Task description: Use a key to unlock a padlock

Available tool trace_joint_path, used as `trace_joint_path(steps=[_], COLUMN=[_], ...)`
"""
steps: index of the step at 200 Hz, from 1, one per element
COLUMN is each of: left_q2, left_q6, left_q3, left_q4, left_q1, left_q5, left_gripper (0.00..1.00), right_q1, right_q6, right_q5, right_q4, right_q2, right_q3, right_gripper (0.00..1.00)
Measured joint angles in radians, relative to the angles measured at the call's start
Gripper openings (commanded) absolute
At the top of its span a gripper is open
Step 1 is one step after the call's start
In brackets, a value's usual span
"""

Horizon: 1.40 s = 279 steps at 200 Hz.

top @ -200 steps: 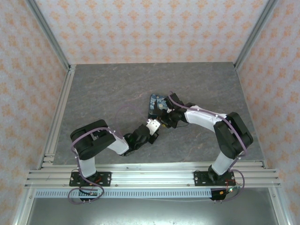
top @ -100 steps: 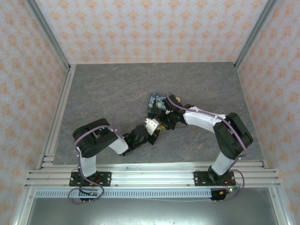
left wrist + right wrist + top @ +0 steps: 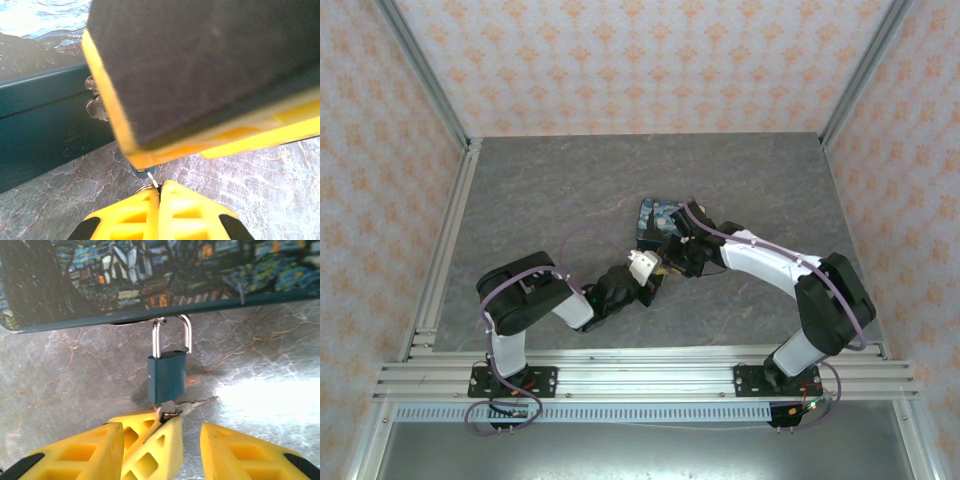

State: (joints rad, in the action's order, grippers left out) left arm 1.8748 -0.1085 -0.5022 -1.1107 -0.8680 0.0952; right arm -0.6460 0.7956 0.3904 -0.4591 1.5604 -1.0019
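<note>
The grey table (image 3: 540, 200) carries the painted box (image 3: 125, 275) near the middle of the overhead frame, and both arms meet at its lower edge. In the right wrist view the padlock (image 3: 167, 376), dark teal with a silver shackle, hangs from the box's edge at frame centre. Its body hangs clear of the table.

The right gripper (image 3: 161, 425) is part open and grasps nothing; the lock sits just beyond its fingertips. The left gripper (image 3: 160, 192) is clenched on the key (image 3: 167, 410), which meets the bottom of the lock. Whether the blade is fully seated I cannot tell.

The step in hand looks like taking the open lock off. To do it well, the right gripper would close on the lock body first so it cannot swing. It should then ease the shackle free of the box without bending sideways, since the loose lock will pivot on its shackle.

Compared with a second ago, the right arm's elbow has swung toward the lower right of the overhead frame. The left gripper has crept slightly upward, and the box has not moved.
</note>
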Motion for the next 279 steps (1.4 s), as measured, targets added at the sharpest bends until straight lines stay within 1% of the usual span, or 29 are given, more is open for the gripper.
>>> trace_joint_path(steps=[39, 77, 104, 164, 224, 279], left_q2=[0.000, 0.000, 0.000, 0.020, 0.026, 0.026], left_q6=[-0.006, -0.023, -0.026, -0.036, -0.051, -0.063], left_q3=[0.000, 0.000, 0.000, 0.000, 0.000, -0.001], left_q4=[0.000, 0.002, 0.006, 0.021, 0.021, 0.020], left_q1=[0.003, 0.014, 0.016, 0.022, 0.026, 0.027], left_q5=[-0.001, -0.011, -0.024, -0.032, -0.036, -0.043], left_gripper=[0.00, 0.00, 0.00, 0.00, 0.00, 0.00], right_q1=[-0.019, -0.034, -0.042, -0.046, -0.047, -0.055], right_q6=[-0.035, -0.083, -0.103, -0.109, -0.089, -0.020], right_q5=[-0.044, -0.092, -0.099, -0.106, -0.118, -0.149], right_q4=[-0.058, -0.138, -0.177, -0.200, -0.188, -0.043], right_q2=[0.005, 0.063, 0.106, 0.175, 0.185, 0.132], right_q3=[-0.045, -0.135, -0.173, -0.208, -0.212, -0.124], right_gripper=[0.43, 0.41, 0.41, 0.40, 0.38, 0.37])
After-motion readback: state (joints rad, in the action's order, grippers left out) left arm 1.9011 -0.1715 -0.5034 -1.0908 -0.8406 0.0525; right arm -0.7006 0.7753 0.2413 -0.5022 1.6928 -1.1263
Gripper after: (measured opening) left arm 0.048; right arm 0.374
